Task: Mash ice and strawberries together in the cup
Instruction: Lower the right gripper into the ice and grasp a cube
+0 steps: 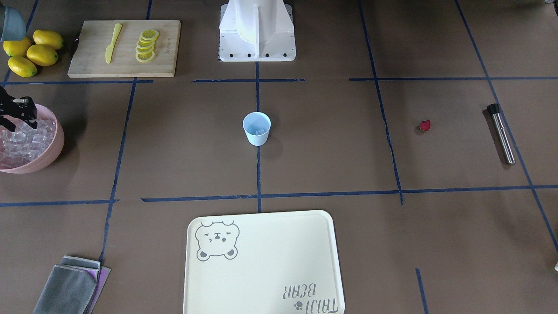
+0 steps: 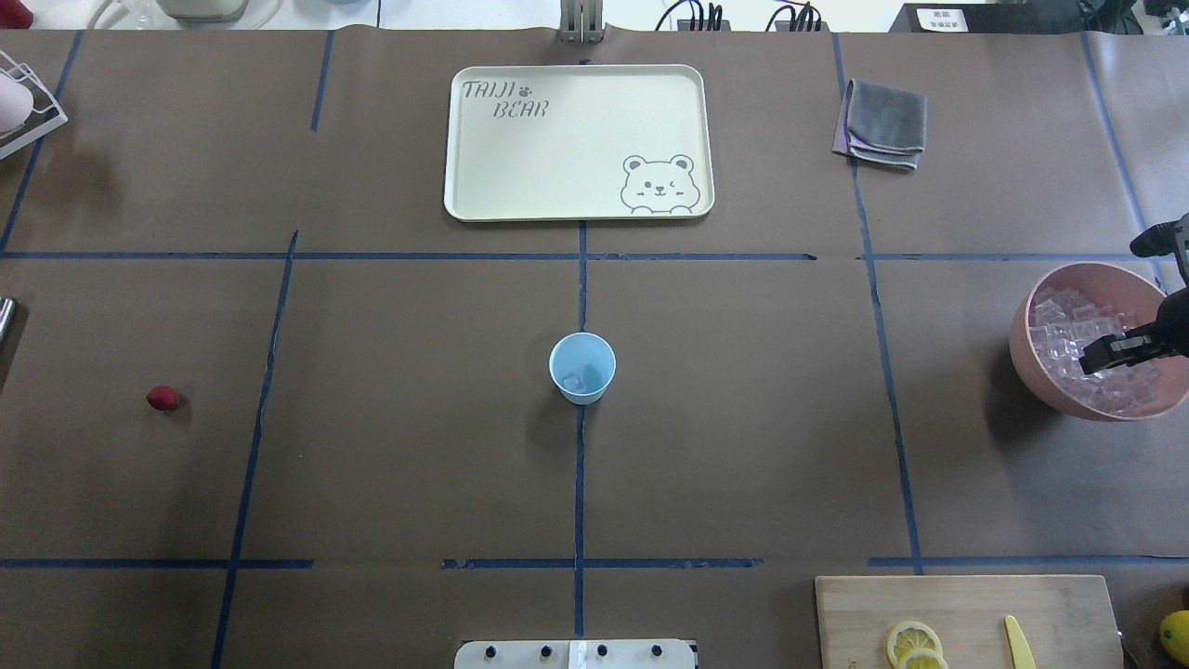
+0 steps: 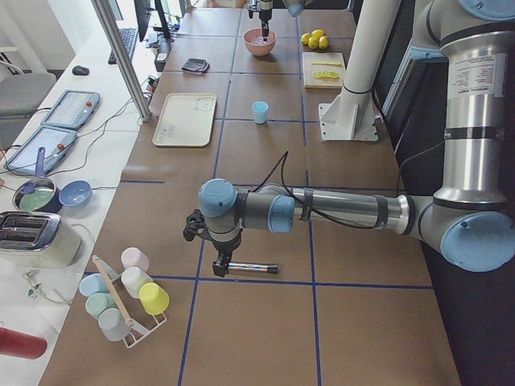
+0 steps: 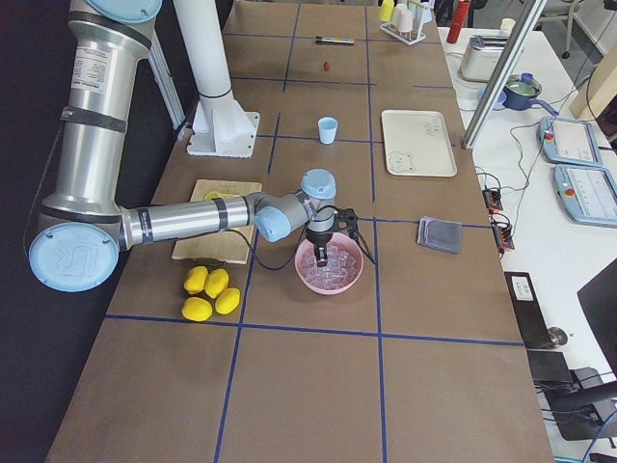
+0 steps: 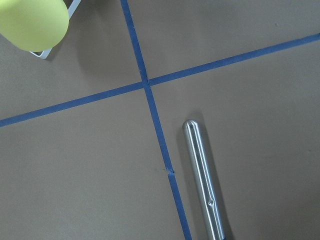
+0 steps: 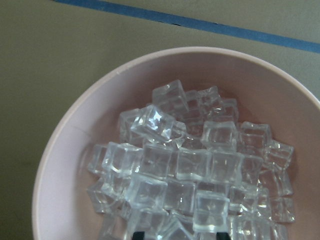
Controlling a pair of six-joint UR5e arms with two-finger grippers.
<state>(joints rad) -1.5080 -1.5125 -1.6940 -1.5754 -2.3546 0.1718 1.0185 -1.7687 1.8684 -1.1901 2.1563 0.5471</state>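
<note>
Right gripper (image 2: 1101,355) hangs over pink bowl (image 2: 1026,372) full of ice (image 6: 175,165), fingertips spread apart, nothing clamped. Left gripper (image 3: 219,259) sits above steel rod (image 5: 202,180); can't tell how wide its fingers are. Overhead view: cup (image 2: 582,367) mid-table with a few cubes inside, bowl at its 3 o'clock, strawberry (image 2: 163,398) at its 9 o'clock, well apart.

table (image 2: 372,418) | cup (image 2: 582,368) | strawberry (image 2: 163,398) | bowl (image 2: 1029,367) | tray (image 2: 557,167) | cloth (image 2: 887,121) | board (image 2: 966,604) | lemons (image 1: 32,52) | rod (image 1: 501,133)
</note>
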